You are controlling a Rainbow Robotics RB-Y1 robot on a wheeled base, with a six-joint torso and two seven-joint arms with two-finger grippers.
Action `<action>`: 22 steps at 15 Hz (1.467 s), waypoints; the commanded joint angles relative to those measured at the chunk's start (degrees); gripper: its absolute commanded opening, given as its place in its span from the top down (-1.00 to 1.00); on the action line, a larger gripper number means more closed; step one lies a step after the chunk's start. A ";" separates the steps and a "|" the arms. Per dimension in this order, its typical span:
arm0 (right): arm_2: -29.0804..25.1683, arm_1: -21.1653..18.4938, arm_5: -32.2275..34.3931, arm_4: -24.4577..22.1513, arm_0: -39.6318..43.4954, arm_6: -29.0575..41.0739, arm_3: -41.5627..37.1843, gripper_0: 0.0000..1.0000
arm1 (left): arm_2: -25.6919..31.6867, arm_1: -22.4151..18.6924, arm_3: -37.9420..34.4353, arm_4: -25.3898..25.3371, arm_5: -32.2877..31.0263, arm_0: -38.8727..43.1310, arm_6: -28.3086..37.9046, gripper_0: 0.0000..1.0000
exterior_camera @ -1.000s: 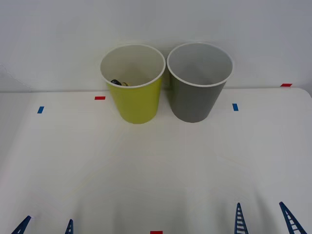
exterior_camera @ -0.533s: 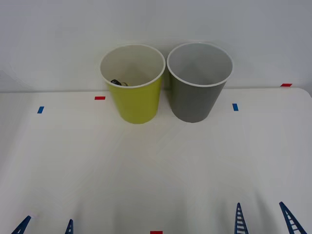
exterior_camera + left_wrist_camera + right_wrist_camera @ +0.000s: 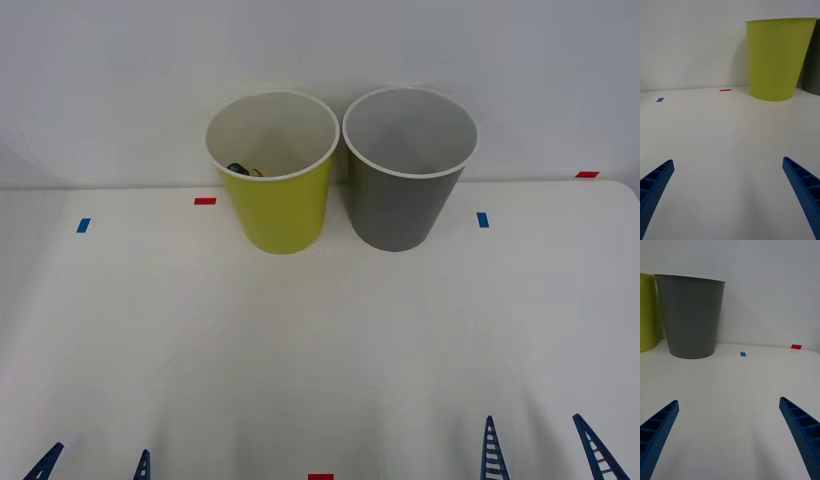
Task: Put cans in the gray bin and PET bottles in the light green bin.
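Bottle (image 3: 243,169) lay inside light green bin (image 3: 278,205), far-left of centre, nearer left gripper (image 3: 95,463); right gripper (image 3: 543,448) likewise idle at near bench (image 3: 320,340) edge, fingers apart, empty.

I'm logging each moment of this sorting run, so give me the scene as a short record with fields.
light green bin: upright at the table's far side, left of the gray bin
bottle: inside the light green bin, black cap showing
gray bin: upright, nothing seen inside
left gripper: open, low over the near table
right gripper: open, low over the near table
table: white, tape marks
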State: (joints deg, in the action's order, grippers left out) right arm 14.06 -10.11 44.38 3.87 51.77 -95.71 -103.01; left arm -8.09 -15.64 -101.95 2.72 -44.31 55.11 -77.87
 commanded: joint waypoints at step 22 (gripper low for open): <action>0.00 0.00 0.00 0.00 0.00 0.00 0.00 -0.86 | 0.00 0.00 0.00 0.01 0.01 0.00 0.00 -1.00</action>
State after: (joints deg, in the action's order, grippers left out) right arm 14.06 -10.11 44.38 3.87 51.77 -95.71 -103.01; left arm -8.09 -15.64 -101.95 2.73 -44.31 55.11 -77.87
